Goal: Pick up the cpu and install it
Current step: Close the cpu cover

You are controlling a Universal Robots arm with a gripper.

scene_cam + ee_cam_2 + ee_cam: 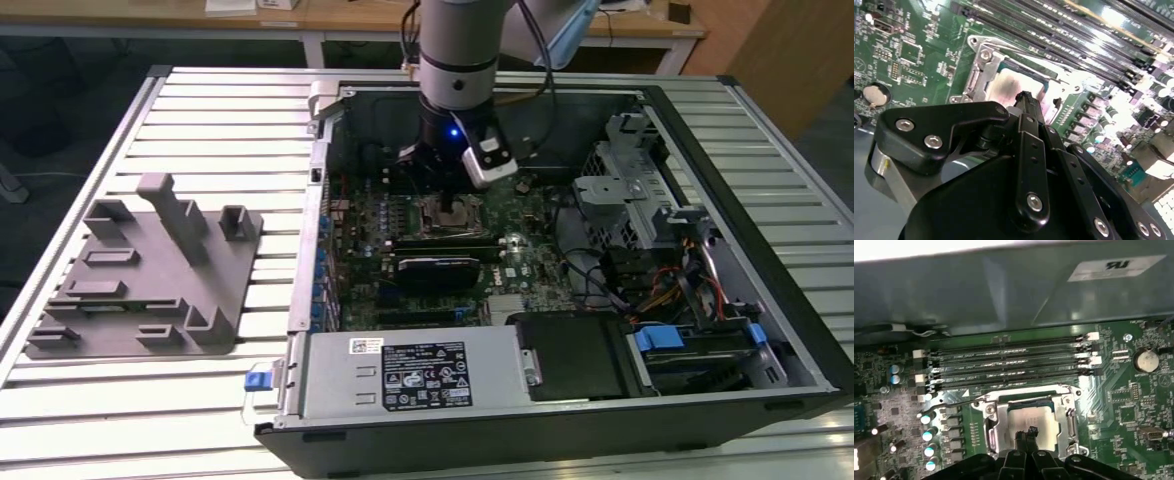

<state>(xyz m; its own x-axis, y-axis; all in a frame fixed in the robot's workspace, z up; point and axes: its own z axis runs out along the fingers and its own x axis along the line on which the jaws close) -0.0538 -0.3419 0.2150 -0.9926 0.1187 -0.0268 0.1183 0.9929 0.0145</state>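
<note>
small flat square silver-topped cpu is lying seated inside the metal-framed socket. black hand, clenched and empty, is being held over its centre; level, gentle pressure is being advised.

My gripper, tips pinched together, hangs just above the cpu. The metal socket frame rings my jaws closely on every side. Beyond it on one side lie the low memory slots, then the tall case wall. On another side stand capacitors. Around my jaws the computer case lies open.
</note>
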